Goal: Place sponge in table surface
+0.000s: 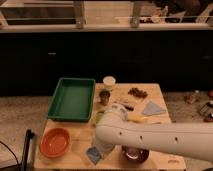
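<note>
The sponge (pixel 93 155) is a small blue-grey block seen against the front of the wooden table surface (pixel 75 156), between the orange bowl and the dark bowl. My gripper (pixel 100 149) is at the end of the big white arm (pixel 150 137) that reaches in from the right. It is shut on the sponge, holding it; I cannot tell how high, or whether the sponge touches the table. The arm hides the table's middle.
A green tray (pixel 72 98) stands at the back left and an orange bowl (pixel 55 141) at the front left. A dark bowl (pixel 135 154) sits right of the sponge under the arm. A white cup (pixel 109 81), a brown cup (pixel 104 96), a snack bag (pixel 137 92) and a pale blue cloth (pixel 152 108) lie behind.
</note>
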Controlling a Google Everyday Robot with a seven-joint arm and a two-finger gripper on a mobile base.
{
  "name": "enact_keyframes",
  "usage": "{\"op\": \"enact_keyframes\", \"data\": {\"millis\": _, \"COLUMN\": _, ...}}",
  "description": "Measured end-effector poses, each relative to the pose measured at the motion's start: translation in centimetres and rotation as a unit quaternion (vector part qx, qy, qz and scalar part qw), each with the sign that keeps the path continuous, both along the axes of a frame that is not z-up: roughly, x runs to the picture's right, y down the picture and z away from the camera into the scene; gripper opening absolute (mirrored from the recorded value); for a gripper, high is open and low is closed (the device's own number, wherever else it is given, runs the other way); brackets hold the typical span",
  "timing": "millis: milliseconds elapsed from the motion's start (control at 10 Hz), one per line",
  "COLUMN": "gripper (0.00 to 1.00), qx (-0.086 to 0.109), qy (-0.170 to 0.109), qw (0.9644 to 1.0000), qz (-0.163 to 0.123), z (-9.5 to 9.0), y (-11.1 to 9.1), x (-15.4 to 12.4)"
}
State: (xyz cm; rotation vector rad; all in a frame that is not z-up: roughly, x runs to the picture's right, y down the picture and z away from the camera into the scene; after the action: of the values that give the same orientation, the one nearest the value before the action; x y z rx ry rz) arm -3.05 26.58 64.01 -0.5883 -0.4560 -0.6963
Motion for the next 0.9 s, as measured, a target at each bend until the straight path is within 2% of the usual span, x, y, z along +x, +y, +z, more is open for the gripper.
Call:
{"op": "enact_keyframes", "data": {"millis": 300, "gripper": 0.0, "qx": -0.035, "qy": -0.017, "qw": 0.9992, "qz": -0.011, "z": 1.8, "y": 0.0, "x": -1.0}}
{"op": "enact_keyframes", "data": {"millis": 900, "gripper": 0.0, "qx": -0.08, "qy": -0.025, "qw": 0.9963, "qz": -0.017, "z": 5.2, "y": 0.3, "x": -1.9}}
